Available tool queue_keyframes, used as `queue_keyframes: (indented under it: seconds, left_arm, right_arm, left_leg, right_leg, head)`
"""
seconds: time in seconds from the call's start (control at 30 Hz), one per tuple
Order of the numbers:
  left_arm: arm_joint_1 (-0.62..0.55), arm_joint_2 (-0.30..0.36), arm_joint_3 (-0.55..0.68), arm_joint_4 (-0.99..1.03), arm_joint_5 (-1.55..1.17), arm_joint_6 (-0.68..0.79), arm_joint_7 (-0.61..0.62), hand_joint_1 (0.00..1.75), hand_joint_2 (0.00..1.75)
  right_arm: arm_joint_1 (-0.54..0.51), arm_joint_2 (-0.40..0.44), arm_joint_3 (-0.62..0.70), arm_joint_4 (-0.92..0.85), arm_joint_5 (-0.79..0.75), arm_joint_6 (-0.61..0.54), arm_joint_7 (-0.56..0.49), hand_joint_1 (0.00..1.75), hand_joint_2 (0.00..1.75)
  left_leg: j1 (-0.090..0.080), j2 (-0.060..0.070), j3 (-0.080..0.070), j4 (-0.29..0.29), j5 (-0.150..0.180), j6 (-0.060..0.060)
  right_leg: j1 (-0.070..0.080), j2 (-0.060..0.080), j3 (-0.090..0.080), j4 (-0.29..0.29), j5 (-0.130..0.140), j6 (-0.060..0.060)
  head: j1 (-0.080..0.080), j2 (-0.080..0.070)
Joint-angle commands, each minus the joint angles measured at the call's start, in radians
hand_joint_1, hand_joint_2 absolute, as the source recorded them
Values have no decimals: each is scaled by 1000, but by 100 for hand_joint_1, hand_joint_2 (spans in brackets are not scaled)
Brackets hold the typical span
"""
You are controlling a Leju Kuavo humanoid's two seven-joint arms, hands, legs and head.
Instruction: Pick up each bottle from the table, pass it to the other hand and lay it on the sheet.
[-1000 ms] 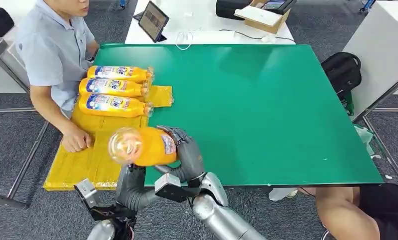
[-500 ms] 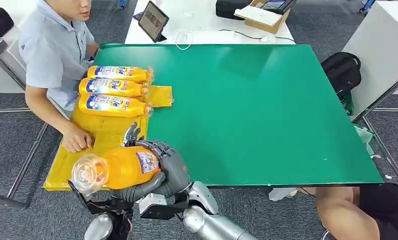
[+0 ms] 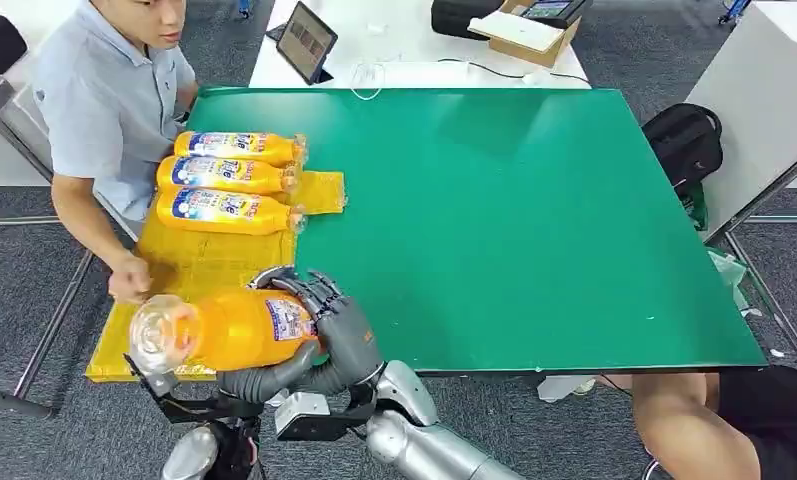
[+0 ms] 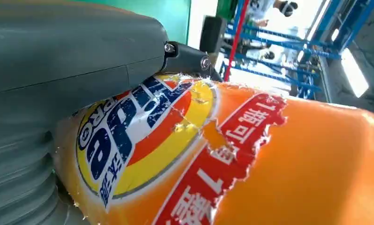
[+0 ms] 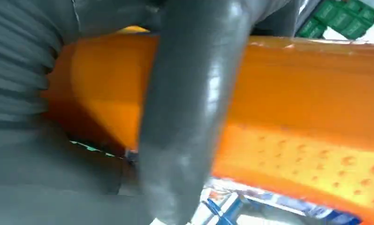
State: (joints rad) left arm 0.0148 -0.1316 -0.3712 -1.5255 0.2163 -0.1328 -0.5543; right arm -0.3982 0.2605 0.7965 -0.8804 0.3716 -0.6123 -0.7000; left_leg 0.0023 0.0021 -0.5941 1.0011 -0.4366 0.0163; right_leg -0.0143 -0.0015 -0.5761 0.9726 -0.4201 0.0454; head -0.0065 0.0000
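At the near left edge of the green table point(image 3: 534, 220), about seven o'clock, both robot hands wrap one orange bottle point(image 3: 224, 328) lying sideways over the yellow sheet point(image 3: 189, 275). The right hand point(image 3: 339, 330) opens its fingers to let go of the labelled end; the left hand point(image 3: 259, 378) cups the bottle from beneath. Three more bottles point(image 3: 229, 178) lie side by side on the sheet at eleven o'clock. A seated person's hand point(image 3: 129, 280) lifts off the sheet at nine o'clock, just beside the held bottle's clear end. A tablet point(image 3: 306, 42) stands at twelve o'clock.
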Motion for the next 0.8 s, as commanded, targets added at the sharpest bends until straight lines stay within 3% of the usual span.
queue_keyframes:
  seconds: [0.03,0.07,0.2,0.3,0.5,0.6,0.8]
  left_arm:
    - [-50,2,-49,7,40,-88,10,175,175]
    - [-48,1,-48,5,48,-101,10,175,175]
    - [-49,1,-45,6,54,-108,13,175,175]
    - [-58,-2,-37,24,34,-78,34,175,175]
    - [-58,-2,-37,24,34,-78,34,175,175]
    - [-95,-19,-2,102,-48,74,74,175,175]
    - [-199,-29,136,279,-92,257,92,175,175]
  right_arm:
    - [10,-2,-35,56,42,-60,2,0,175]
    - [16,-5,-48,31,35,-70,2,0,0]
    - [29,-14,-84,-16,61,-86,2,0,0]
    - [86,0,-191,-116,204,-86,2,0,0]
    - [86,0,-191,-116,204,-86,2,0,0]
    - [133,5,-222,-209,303,-86,2,0,0]
    - [128,-24,-129,-240,123,-86,2,0,0]
  left_leg:
    - [1,-4,2,0,0,-1]
    - [0,-2,1,-1,0,0]
    - [1,-4,2,0,0,-1]
    - [1,-4,1,0,0,-1]
    - [1,-2,1,0,0,-1]
    - [1,-4,0,0,0,-1]
    - [0,-2,2,-1,0,-1]
  right_leg:
    - [1,-4,4,-1,-1,-1]
    - [0,-3,2,-1,-1,-1]
    - [1,-4,3,0,-1,-1]
    - [1,-4,3,0,-2,-1]
    - [1,-2,2,0,-1,-1]
    - [1,-3,2,0,-1,-1]
    - [0,-1,4,-1,0,-1]
  head:
    - [0,0]
    - [0,0]
    - [0,0]
    - [0,0]
    - [1,0]
    - [0,0]
    - [0,0]
